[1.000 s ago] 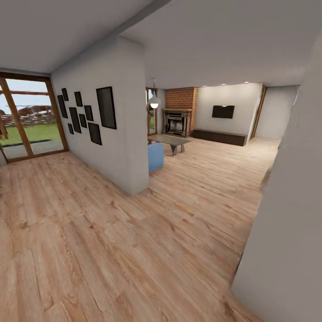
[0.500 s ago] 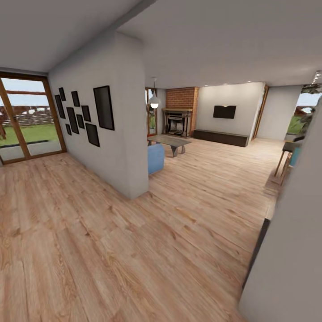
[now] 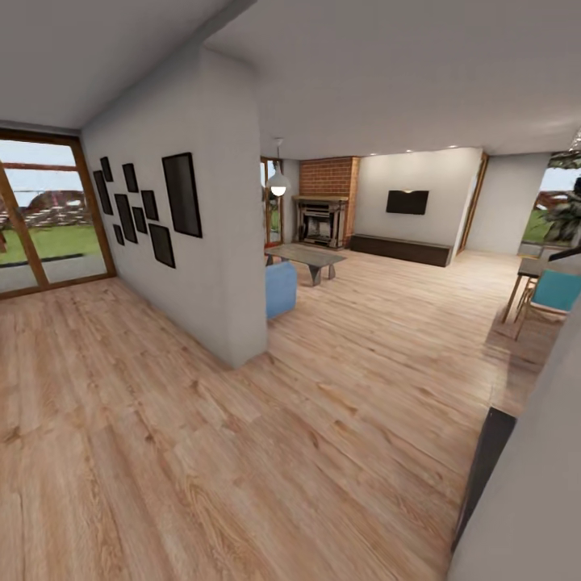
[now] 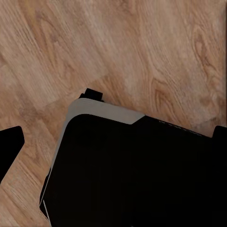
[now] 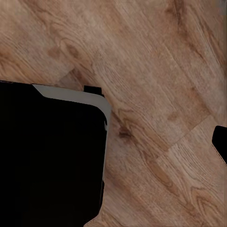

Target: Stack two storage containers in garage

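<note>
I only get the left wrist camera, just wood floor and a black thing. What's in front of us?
Observer: In the head view, a blue sofa sits ahead, past a white wall's end.
Operator: What's behind the sofa?
Observer: A coffee table, then a brick fireplace.
Operator: And on our right?
Observer: A teal chair at a small table.

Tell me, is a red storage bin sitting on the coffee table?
No, the grey coffee table beside the blue sofa carries no red bin.
</note>
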